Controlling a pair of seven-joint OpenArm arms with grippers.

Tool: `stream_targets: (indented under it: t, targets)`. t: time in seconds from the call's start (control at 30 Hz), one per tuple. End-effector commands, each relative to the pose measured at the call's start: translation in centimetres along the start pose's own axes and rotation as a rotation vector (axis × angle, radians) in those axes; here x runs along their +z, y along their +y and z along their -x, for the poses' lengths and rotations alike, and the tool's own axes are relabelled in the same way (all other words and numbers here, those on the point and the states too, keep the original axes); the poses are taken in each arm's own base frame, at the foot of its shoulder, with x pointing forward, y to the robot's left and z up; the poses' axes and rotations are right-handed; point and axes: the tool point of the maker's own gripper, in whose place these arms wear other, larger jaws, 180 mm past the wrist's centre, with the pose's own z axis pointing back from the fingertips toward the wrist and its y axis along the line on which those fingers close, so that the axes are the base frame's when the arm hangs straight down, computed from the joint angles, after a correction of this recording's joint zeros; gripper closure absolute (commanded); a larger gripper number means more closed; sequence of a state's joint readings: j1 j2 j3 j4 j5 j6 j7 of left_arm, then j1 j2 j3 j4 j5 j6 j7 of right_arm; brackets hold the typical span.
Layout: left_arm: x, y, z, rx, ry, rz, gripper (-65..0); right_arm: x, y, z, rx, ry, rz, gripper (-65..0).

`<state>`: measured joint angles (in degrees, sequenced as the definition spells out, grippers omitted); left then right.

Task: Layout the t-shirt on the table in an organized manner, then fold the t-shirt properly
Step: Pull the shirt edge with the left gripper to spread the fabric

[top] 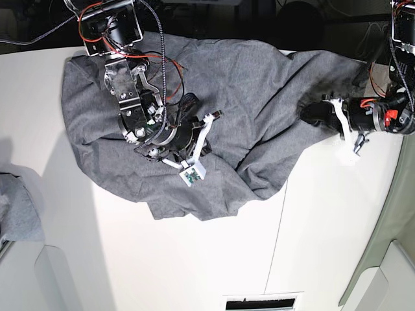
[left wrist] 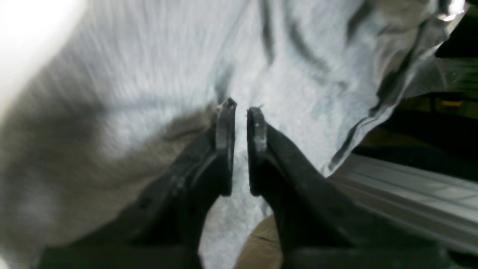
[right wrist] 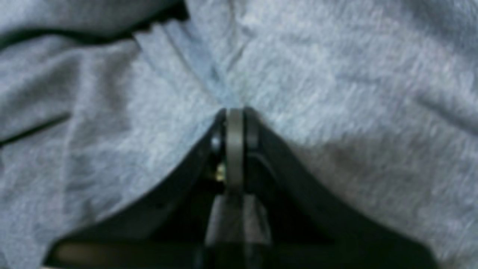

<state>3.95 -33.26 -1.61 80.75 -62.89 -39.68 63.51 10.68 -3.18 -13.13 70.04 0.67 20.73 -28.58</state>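
Your table (top: 194,265) is a broad white top with a thin dark seam running down it. A pale grey-green panel (top: 389,214) borders its right edge in the base view, and beyond the far edge the room is dark. A small bunch of grey cloth (top: 19,210) lies at the table's left edge, well apart from the work.

You have no containers here.

The t-shirt (top: 240,97) lies crumpled across the far half of the table, rumpled into folds, its near edge ragged.

Your right claw (right wrist: 234,112) is down on the shirt's middle; its jaws are pressed together, and whether any cloth is pinched between them you cannot tell, since the wrist view is blurred.

Your left claw (left wrist: 241,106) sits at the shirt's right end in the base view, jaws a narrow gap apart with grey cloth lying just past the tips; nothing shows between them. There the shirt's edge hangs by the table's edge
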Motion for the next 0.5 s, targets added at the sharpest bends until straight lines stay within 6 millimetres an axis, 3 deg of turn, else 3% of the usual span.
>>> stream_targets:
  t: [0.0,0.07,0.17,0.3,0.47]
  targets:
    - [1.3,-0.2,-2.4,-0.049,-0.061,-0.005,-9.2,0.5,0.4,-3.1,-0.014,-0.094,-0.018,0.0]
    - [2.0,-0.7,-4.8,-0.107,-0.125,-0.019,-9.3,1.2,1.4,-4.2,-0.042,-0.142,-0.064,0.0]
    - [2.9,0.5,-8.9,-0.206,-0.26,-0.129,-9.5,1.8,3.0,-5.4,-0.053,-0.19,-0.138,0.0]
    - [3.0,2.6,-12.6,-0.269,-0.365,-0.266,-18.0,1.6,3.5,-3.9,-0.062,-0.148,-0.143,0.0]
    - [0.8,5.5,-15.1,-0.143,-0.408,-0.273,-24.1,1.4,3.3,-2.2,-0.034,-0.093,-0.116,0.0]
